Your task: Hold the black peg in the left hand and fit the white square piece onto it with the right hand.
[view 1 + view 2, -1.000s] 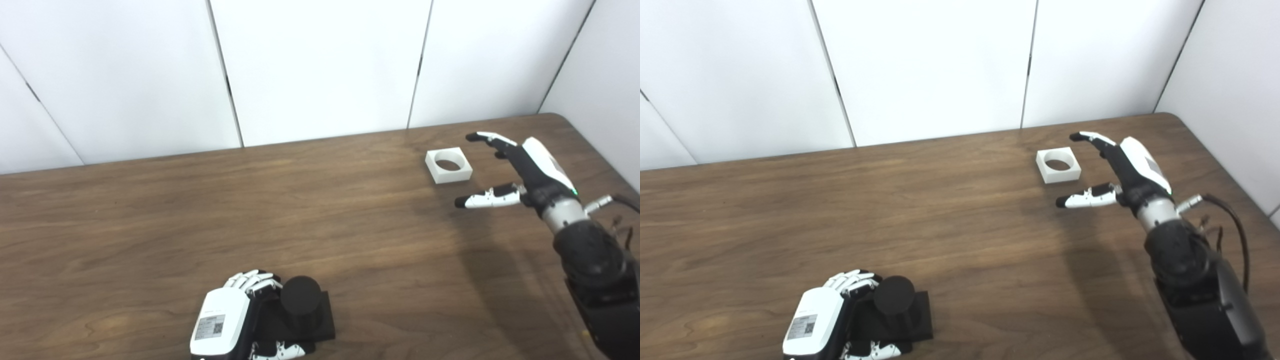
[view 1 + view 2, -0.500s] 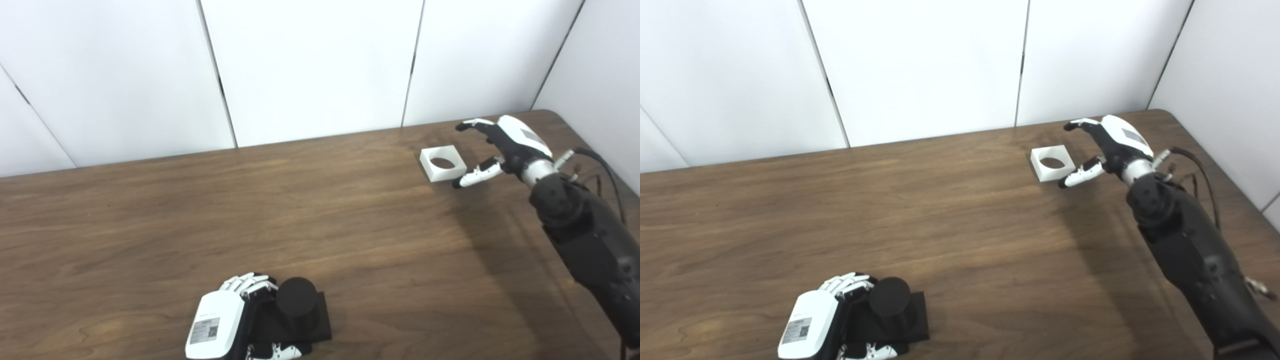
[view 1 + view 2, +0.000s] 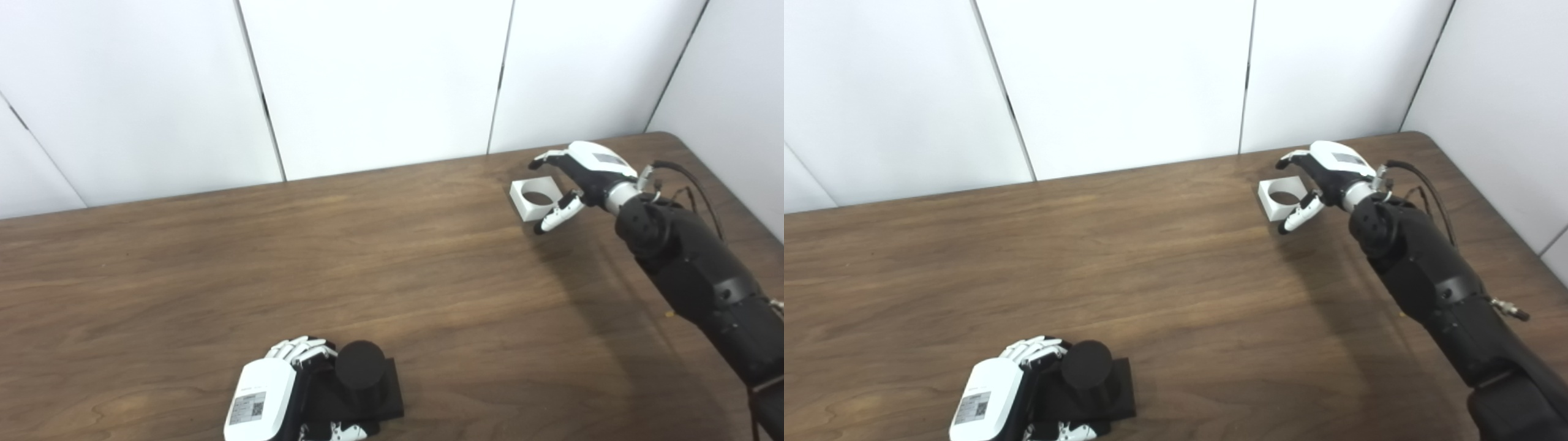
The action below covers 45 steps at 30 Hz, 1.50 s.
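Nearest us, our left hand point(image 3: 264, 409) was wrapped around the black peg point(image 3: 360, 373) at the table's point(image 3: 245, 275) front edge. Farther off, our right hand point(image 3: 1329, 174), fingers spread, hovered over the white square piece point(image 3: 1281, 199); grasping and fitting remained. The right eye view showed more of the forearm.

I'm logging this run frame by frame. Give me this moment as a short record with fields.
left hand: shut on black peg, near table edge
right hand: open, fingers spread over white square piece; contact unclear
white square piece: flat on table, far right, hole up
fitting: not yet done
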Each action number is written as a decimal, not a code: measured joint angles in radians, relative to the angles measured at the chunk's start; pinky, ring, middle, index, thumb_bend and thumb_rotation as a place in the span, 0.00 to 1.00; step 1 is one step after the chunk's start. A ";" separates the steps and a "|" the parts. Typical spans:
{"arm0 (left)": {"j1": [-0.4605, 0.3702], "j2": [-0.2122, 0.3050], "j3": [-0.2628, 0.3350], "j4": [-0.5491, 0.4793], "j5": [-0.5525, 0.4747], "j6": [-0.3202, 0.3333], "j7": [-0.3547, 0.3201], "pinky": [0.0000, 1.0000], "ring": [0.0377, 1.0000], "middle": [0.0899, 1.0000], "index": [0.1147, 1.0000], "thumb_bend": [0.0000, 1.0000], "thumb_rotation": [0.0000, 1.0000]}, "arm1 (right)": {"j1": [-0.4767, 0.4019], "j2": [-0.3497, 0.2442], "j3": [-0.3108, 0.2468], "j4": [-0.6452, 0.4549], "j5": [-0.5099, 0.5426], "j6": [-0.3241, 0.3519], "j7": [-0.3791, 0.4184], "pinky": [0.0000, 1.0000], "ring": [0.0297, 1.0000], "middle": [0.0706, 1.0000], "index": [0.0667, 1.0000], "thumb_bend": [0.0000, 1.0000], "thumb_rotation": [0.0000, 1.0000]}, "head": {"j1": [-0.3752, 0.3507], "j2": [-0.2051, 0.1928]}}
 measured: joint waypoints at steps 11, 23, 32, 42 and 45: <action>0.003 -0.001 0.000 -0.001 0.001 0.000 0.003 0.82 0.79 0.71 0.42 0.52 0.05 | -0.065 -0.003 0.067 0.079 -0.075 -0.001 0.053 0.96 0.96 0.92 0.77 0.85 0.21 | 0.005 -0.002; 0.009 -0.008 -0.002 -0.012 0.015 0.006 -0.004 0.82 0.79 0.71 0.42 0.52 0.05 | -0.094 -0.025 0.094 0.117 -0.091 -0.004 0.067 0.98 0.96 0.91 0.74 0.82 0.21 | 0.009 0.000; 0.010 -0.011 -0.001 -0.015 0.017 0.006 -0.007 0.81 0.79 0.70 0.42 0.52 0.05 | -0.102 -0.036 0.104 0.130 -0.105 -0.030 0.067 0.93 0.94 0.87 0.69 0.81 0.19 | 0.011 0.000; 0.010 -0.015 -0.001 -0.015 0.019 0.007 -0.010 0.81 0.79 0.70 0.42 0.52 0.05 | -0.109 -0.036 0.103 0.145 -0.108 -0.053 0.056 0.88 0.89 0.80 0.46 0.54 0.13 | 0.009 -0.003; 0.010 -0.015 -0.001 -0.016 0.020 0.007 -0.010 0.81 0.79 0.70 0.42 0.52 0.05 | -0.109 -0.036 0.097 0.154 -0.106 -0.068 0.044 0.85 0.86 0.77 0.45 0.52 0.13 | 0.009 -0.003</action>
